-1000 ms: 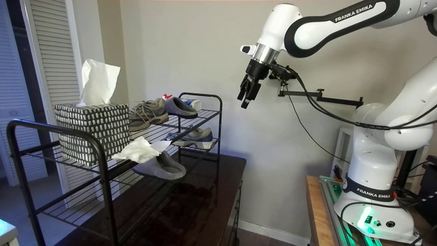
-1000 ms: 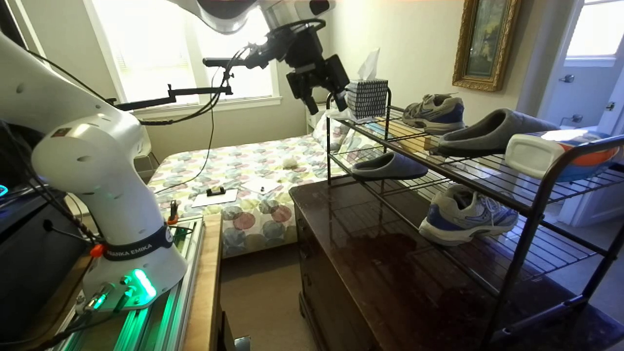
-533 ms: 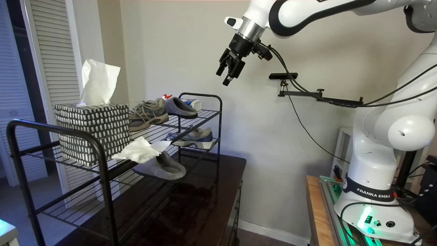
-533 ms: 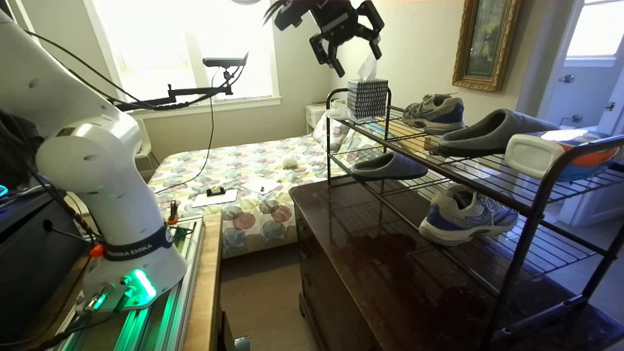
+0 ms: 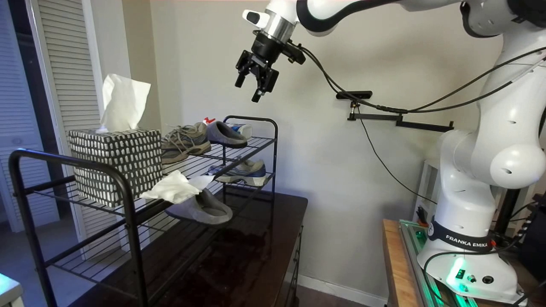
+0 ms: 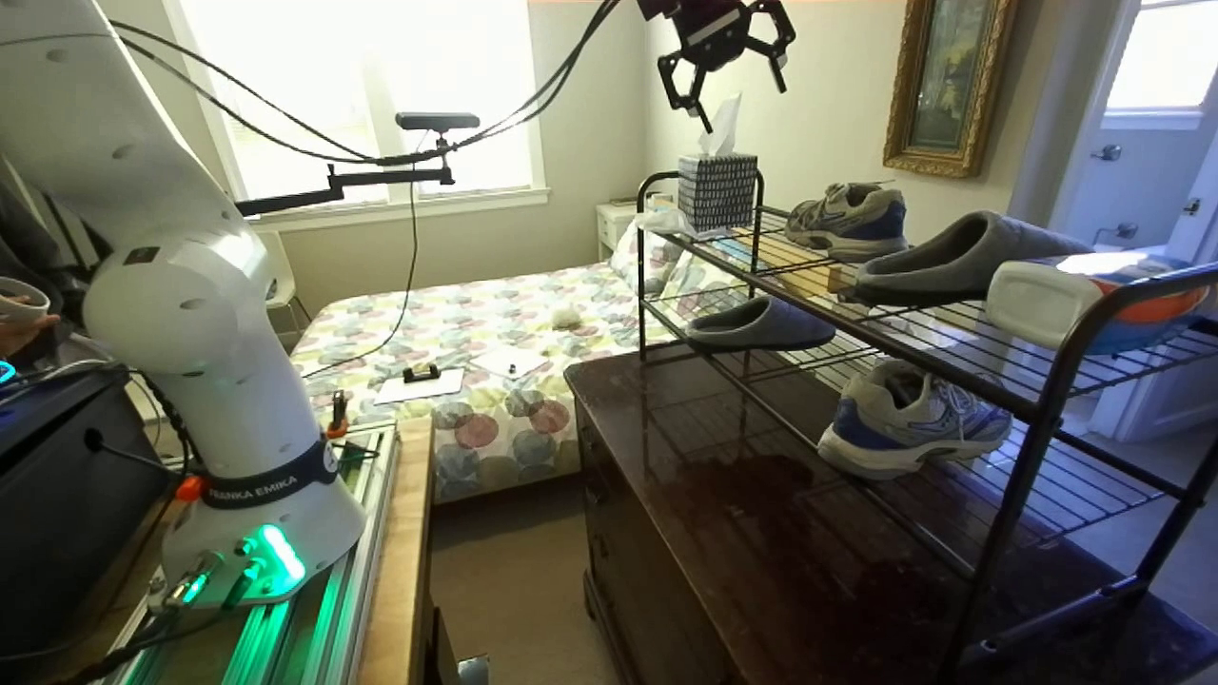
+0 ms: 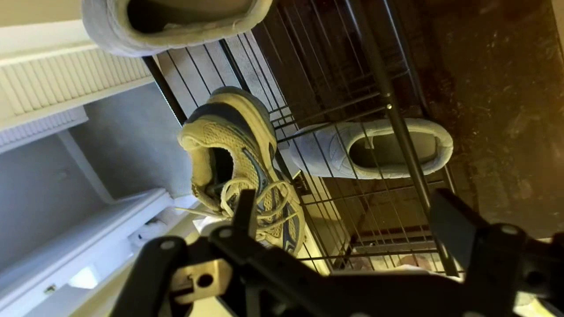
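You have a dark, glossy dresser [image 6: 761, 552] bearing a black metal rack [image 5: 134, 238] with wire levels, and near it a bed [image 6: 485, 328] whose cover is patterned with coloured circles. A pale wall [image 5: 213, 55], a bright window [image 6: 285, 86] and a slatted door [image 5: 68, 64] border the room. Your gripper [image 6: 745, 109] hangs above and apart from the rack, released, its fingers spread wide. From the wrist, you see the mesh sneaker [image 7: 253, 158] with loosely looped laces on top of the rack, partly behind one finger. Sharing that level are a cube-shaped tissue box [image 5: 115, 166] dashed white on black and a rounded, soft-looking grey slipper [image 6: 961, 266], while a crumpled tissue [image 5: 175, 187] droops over the edge. Lower down rest a matching slipper [image 5: 198, 211] and a blue-heeled sneaker [image 6: 899, 428]
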Robot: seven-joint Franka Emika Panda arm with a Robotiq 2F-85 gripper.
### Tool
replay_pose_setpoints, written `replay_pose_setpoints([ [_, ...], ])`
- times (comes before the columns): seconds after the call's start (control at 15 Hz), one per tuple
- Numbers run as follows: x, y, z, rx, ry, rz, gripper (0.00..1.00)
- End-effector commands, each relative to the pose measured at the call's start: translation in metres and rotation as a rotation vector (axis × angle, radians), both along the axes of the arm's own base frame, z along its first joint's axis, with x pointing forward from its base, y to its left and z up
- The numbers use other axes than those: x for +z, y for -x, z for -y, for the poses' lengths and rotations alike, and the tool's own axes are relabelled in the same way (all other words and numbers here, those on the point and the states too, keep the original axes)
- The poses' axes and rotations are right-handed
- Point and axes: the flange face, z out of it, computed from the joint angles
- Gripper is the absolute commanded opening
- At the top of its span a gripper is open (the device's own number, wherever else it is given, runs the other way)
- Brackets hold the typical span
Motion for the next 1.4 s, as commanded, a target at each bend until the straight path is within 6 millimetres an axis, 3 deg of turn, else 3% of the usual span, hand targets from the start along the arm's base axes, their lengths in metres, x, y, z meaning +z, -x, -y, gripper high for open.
replay_pose_setpoints([
  [0.0,-0.002,-0.042,-0.002,0.137,0.101,-0.071,1.0],
  [0.07,-0.004,-0.019,-0.002,0.075,0.052,-0.035,1.0],
  [0.27,-0.009,-0.037,-0.002,0.114,0.082,-0.058,1.0],
  [0.47,-0.015,-0.034,0.0,0.163,0.108,-0.061,1.0],
  [0.8,-0.046,-0.056,-0.019,0.296,0.17,-0.131,1.0],
  [1.0,-0.06,-0.076,-0.017,0.261,0.187,-0.15,1.0],
  [1.33,-0.056,-0.112,-0.017,0.202,0.215,-0.131,1.0],
])
